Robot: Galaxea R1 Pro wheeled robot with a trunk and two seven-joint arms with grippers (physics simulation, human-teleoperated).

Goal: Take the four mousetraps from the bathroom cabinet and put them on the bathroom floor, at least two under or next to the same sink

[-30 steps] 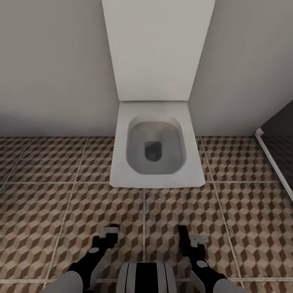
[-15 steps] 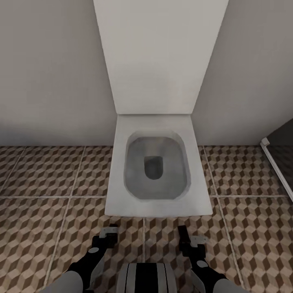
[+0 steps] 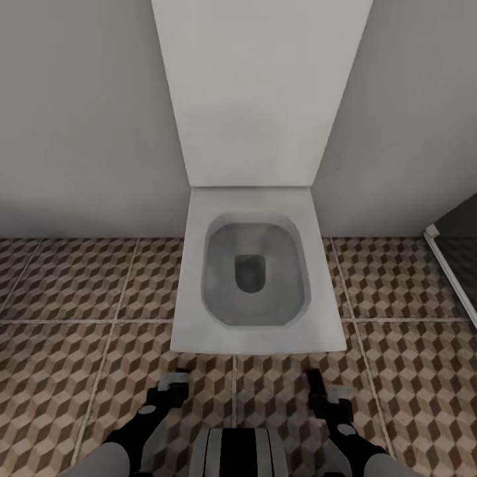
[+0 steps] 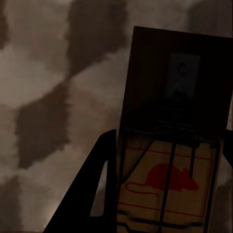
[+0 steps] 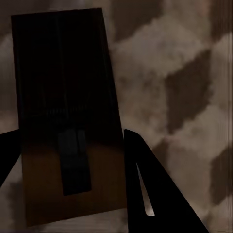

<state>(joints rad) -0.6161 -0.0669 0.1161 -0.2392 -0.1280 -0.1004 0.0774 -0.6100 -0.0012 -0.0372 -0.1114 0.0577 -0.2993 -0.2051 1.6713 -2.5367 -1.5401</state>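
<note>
L gripper (image 3: 173, 383): fingers (image 4: 99, 194) closed on a mousetrap (image 4: 170, 160), one each side of the board; red mouse print and wire spring face the wrist cam. R gripper (image 3: 320, 392): fingers (image 5: 145, 194) clamp a second mousetrap (image 5: 68, 121) betw. them, its side to the cam dark at the top and brown wood at the lower end. Both traps are held off the floor (image 3: 79, 278), cube-pattern tile behind them. Both grippers sit just in front of the toilet (image 3: 255, 278), L and R of its front edge. Toilet lid is raised against the wall (image 3: 79, 119).

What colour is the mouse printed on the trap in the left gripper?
Red, a mouse silhouette on the tan mousetrap, clearest in the left wrist view.
</note>
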